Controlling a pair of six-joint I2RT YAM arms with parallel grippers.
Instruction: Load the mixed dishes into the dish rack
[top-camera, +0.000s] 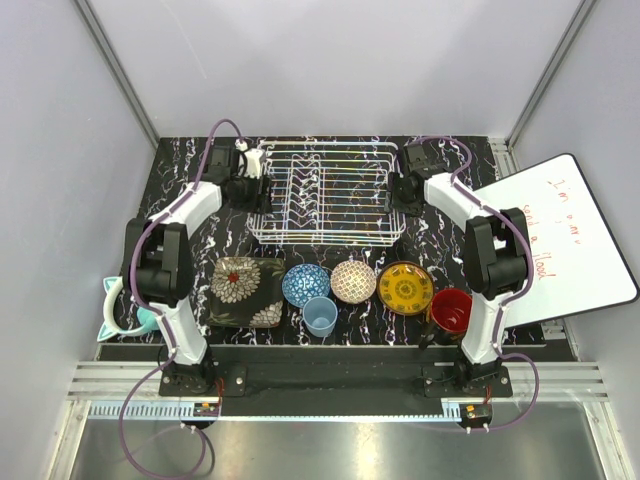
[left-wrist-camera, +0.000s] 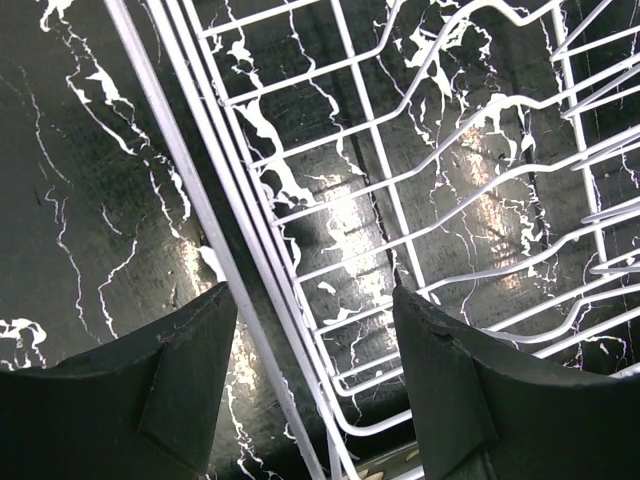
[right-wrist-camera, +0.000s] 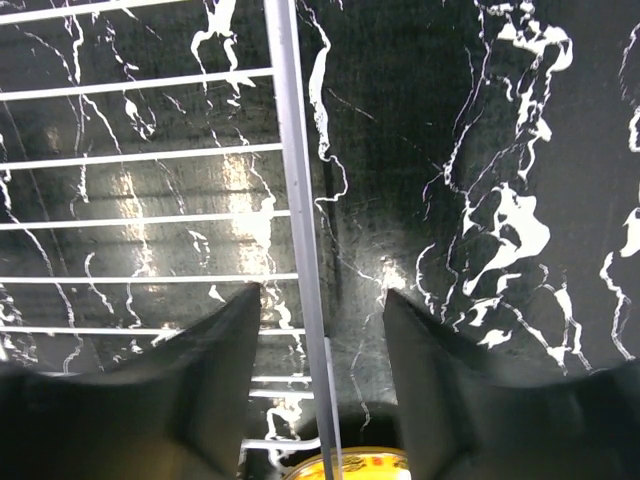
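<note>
White wire dish rack (top-camera: 325, 195) lay long-side across the marbled black table (top-camera: 175, 175), tines upright; left gripper (left-wrist-camera: 315, 300) and right gripper (right-wrist-camera: 322, 300) both gaped, straddling its end rails.

left arm (top-camera: 192, 212) and right arm (top-camera: 462, 208) both reach forward, elbows bent, wrists turned down. left gripper (left-wrist-camera: 312, 300) holds its fingers (left-wrist-camera: 185, 375) well apart; right gripper (right-wrist-camera: 322, 295) fingers stand parted too.
</note>
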